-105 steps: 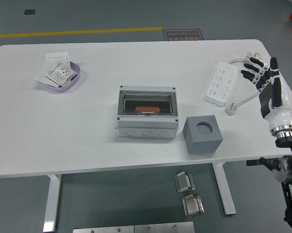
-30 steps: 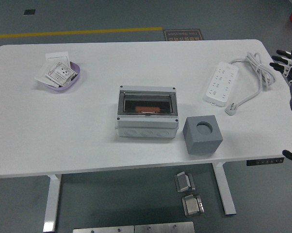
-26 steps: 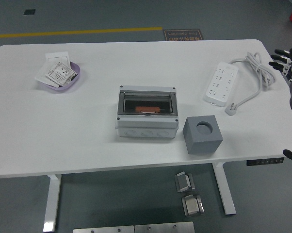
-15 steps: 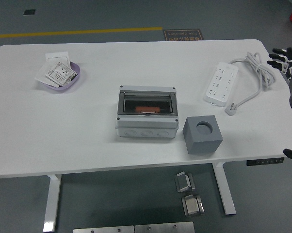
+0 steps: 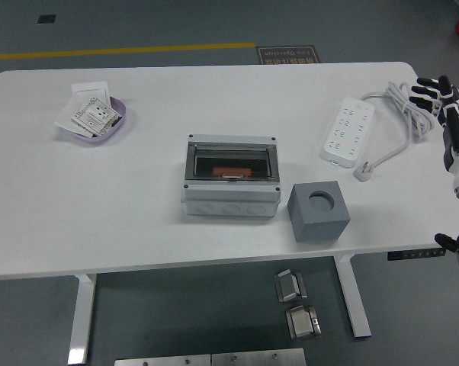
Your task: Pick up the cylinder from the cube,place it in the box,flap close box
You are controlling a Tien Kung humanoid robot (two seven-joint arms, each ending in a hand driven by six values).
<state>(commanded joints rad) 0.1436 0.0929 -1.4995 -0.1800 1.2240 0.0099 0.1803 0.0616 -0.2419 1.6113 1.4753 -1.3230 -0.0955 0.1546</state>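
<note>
Orange, the cylinder [image 5: 231, 171] lies inside the grey box [image 5: 231, 177] at the middle of the white counter [image 5: 123, 213], under the box's clear flap. Just right of the box stands the grey cube [image 5: 318, 211], its round socket vacant. At the counter's right edge, beside a power strip [image 5: 347, 131], the right hand [image 5: 441, 103] hovers, fingers relaxed, holding nothing.
</note>
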